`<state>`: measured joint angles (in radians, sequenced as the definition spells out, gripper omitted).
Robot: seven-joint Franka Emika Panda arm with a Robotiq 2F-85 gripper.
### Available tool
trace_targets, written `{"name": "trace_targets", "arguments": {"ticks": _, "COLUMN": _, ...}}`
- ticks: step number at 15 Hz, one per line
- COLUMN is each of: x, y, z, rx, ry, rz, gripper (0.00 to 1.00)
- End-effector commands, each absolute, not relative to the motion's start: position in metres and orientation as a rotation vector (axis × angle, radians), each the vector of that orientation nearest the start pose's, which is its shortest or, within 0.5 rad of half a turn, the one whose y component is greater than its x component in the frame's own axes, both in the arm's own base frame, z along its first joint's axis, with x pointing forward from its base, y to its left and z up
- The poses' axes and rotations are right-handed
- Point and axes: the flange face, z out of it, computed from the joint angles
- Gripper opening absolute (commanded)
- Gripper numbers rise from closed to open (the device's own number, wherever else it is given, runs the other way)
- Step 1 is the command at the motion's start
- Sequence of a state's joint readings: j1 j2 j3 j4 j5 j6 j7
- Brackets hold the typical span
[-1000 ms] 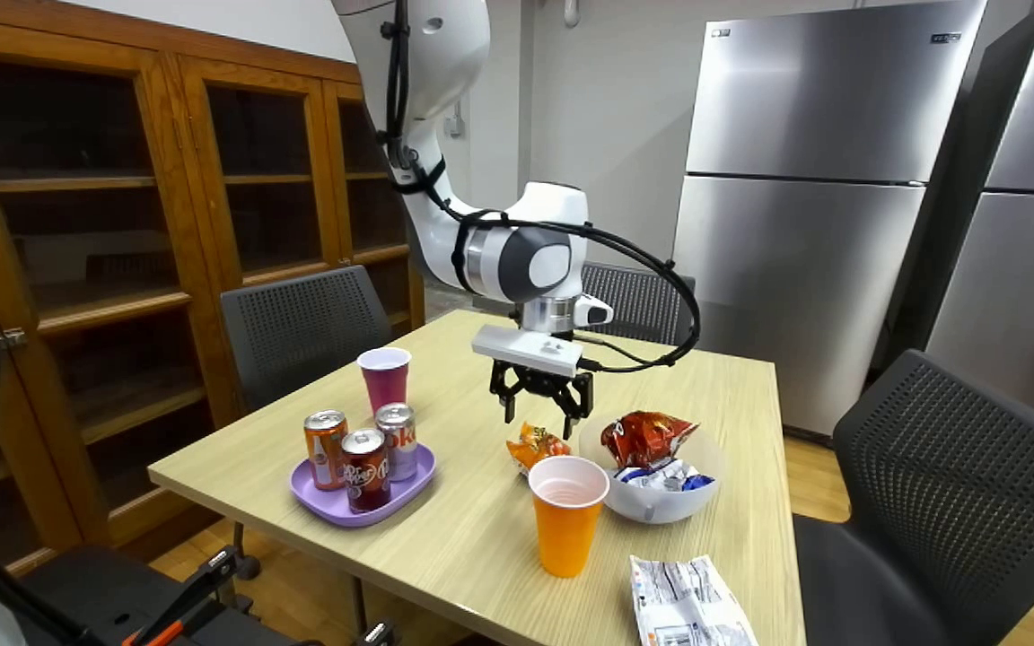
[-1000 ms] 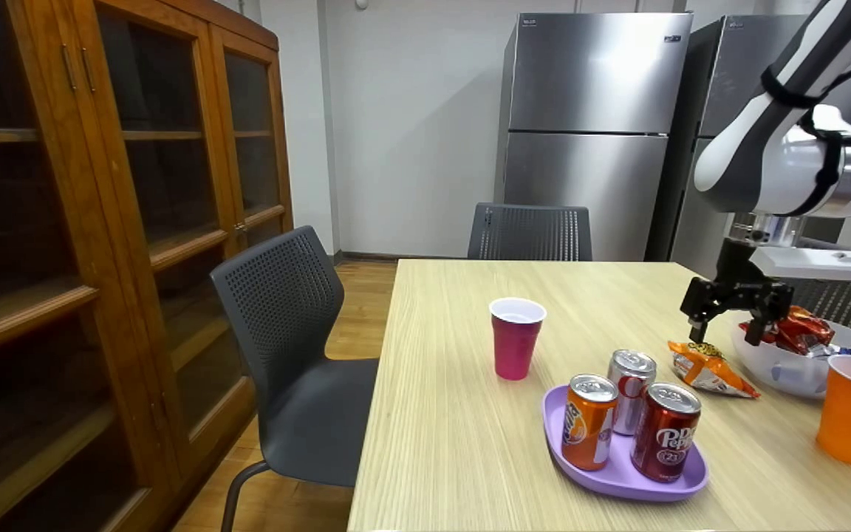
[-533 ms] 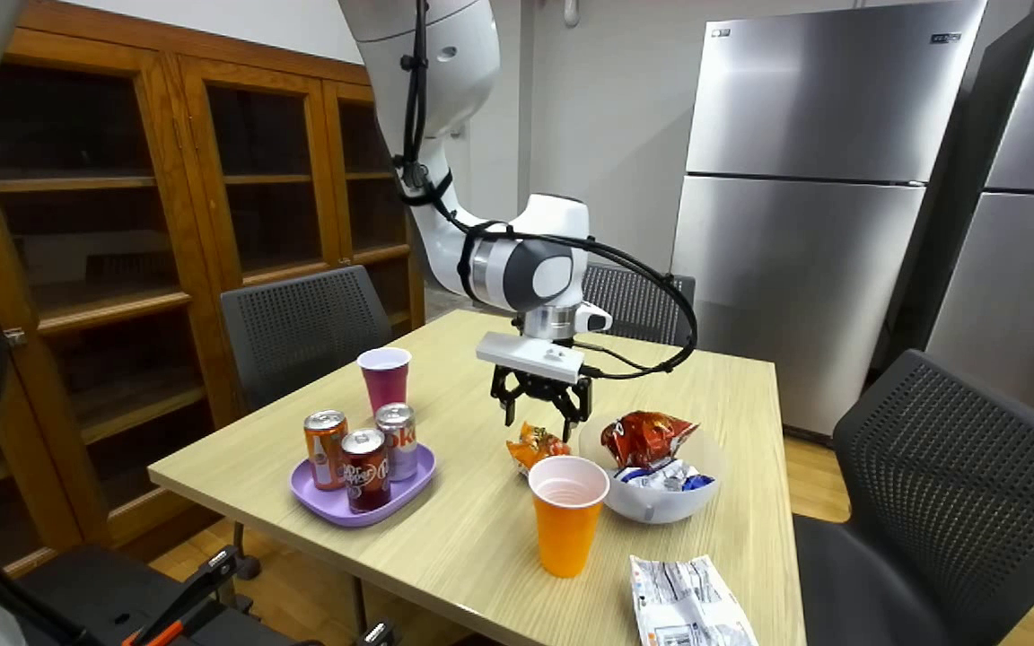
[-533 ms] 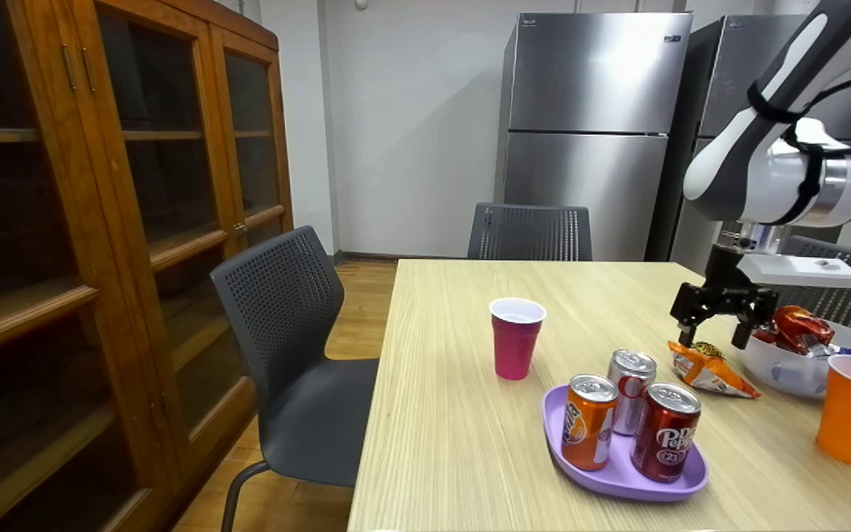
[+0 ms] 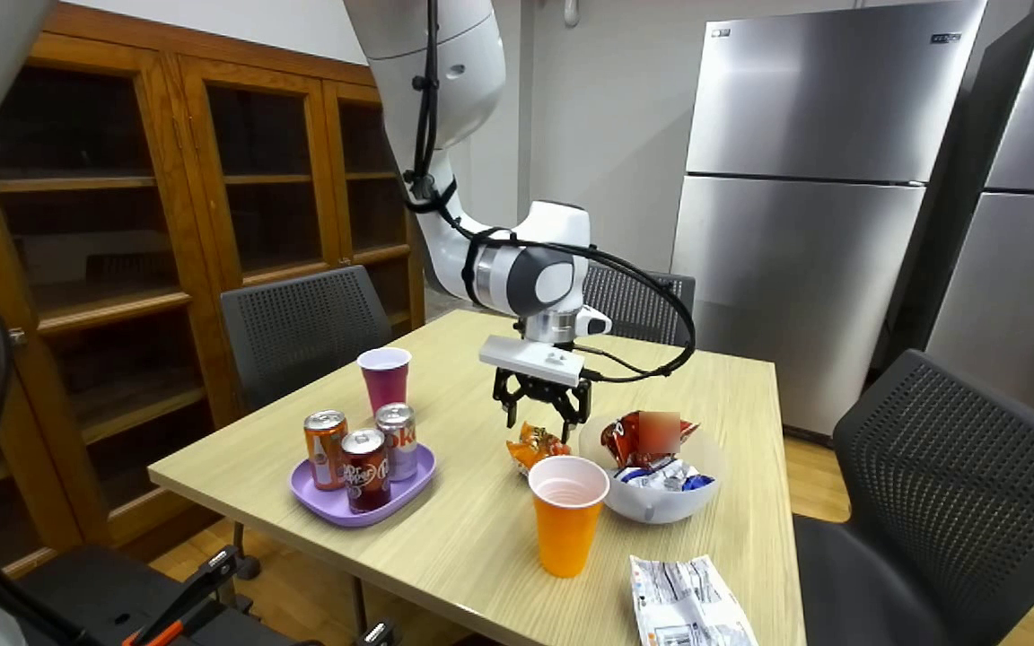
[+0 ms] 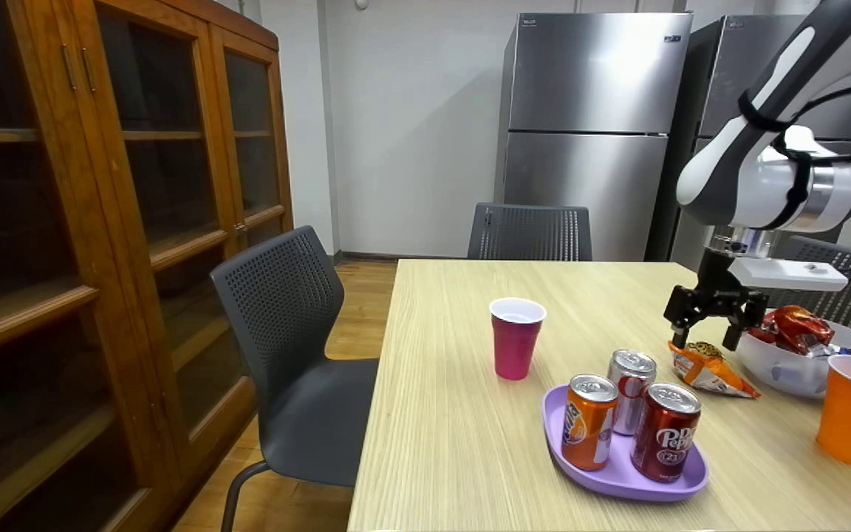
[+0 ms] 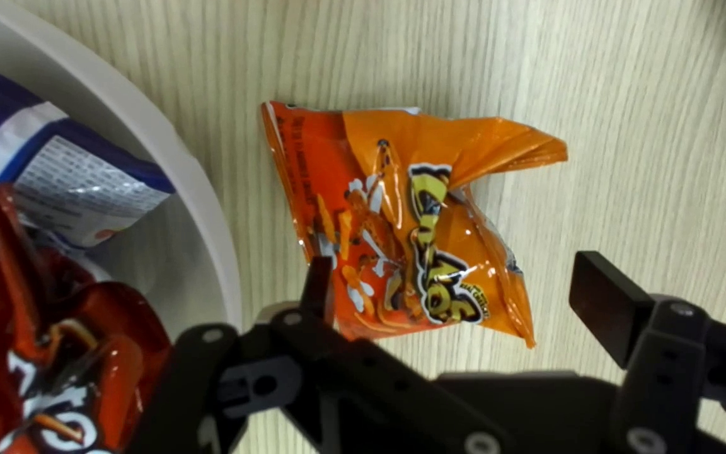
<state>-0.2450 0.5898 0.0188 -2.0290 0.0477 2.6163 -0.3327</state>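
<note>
My gripper (image 7: 456, 284) stands open with nothing held. Below it an orange Cheetos bag (image 7: 394, 214) lies on the table, crumpled at one end. In the wrist view the left finger pad (image 7: 317, 284) overlaps the bag's lower left edge; the right finger pad (image 7: 609, 309) has bare wood between it and the bag. Both exterior views show the gripper (image 5: 538, 429) pointing down just above the bag (image 6: 713, 373); contact cannot be made out. Beside the bag, a whitish bowl (image 7: 212, 221) holds a red bag (image 7: 117, 353) and a blue-and-silver bag (image 7: 79, 189).
An orange cup (image 5: 566, 534) stands close in front of the bag and bowl. A purple tray (image 6: 617, 489) bears three cans, with a magenta cup (image 6: 515, 347) behind it. A silver wrapper (image 5: 692, 601) lies near the table's edge. Chairs (image 5: 957, 475) surround the table.
The arm has come down slightly. In an exterior view the gripper has shifted left, away from the bowl and over the orange bag. Its jaws remain apart; the objects have not moved.
</note>
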Motion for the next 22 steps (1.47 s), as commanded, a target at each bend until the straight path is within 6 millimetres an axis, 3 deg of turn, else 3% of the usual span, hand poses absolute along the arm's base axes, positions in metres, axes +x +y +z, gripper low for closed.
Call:
{"name": "trace_targets", "arguments": {"ticks": 1, "x": 0.587, "y": -0.137, "z": 0.15, "rx": -3.076, "ry": -0.117, "rz": 0.011, "gripper": 0.66}}
{"name": "trace_targets", "arguments": {"ticks": 9, "x": 0.587, "y": -0.137, "z": 0.146, "rx": -3.065, "ry": -0.112, "rz": 0.035, "gripper": 0.04}}
{"name": "trace_targets", "arguments": {"ticks": 16, "x": 0.588, "y": -0.132, "z": 0.157, "rx": -3.076, "ry": -0.139, "rz": 0.009, "gripper": 0.0}}
{"name": "trace_targets", "arguments": {"ticks": 22, "x": 0.594, "y": -0.127, "z": 0.189, "rx": -3.092, "ry": -0.17, "rz": -0.095, "gripper": 0.0}}
